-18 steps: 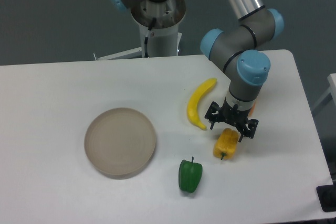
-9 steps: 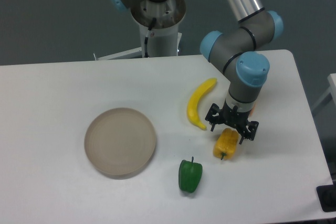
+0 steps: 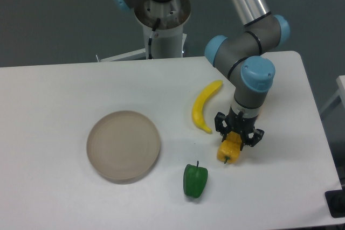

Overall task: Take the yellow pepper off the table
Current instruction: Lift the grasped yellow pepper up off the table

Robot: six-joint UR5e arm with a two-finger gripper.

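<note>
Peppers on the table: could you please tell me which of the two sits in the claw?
The yellow pepper, between the claw's fingers; the green pepper lies apart, nearer the front edge.

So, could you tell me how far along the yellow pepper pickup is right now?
Reaching looks done: the gripper is down over the yellow pepper, fingers on either side of its upper end. The grasp is in hand; whether it is fully clamped is unclear. The lift is left, since the pepper seems to rest on the table.
</note>
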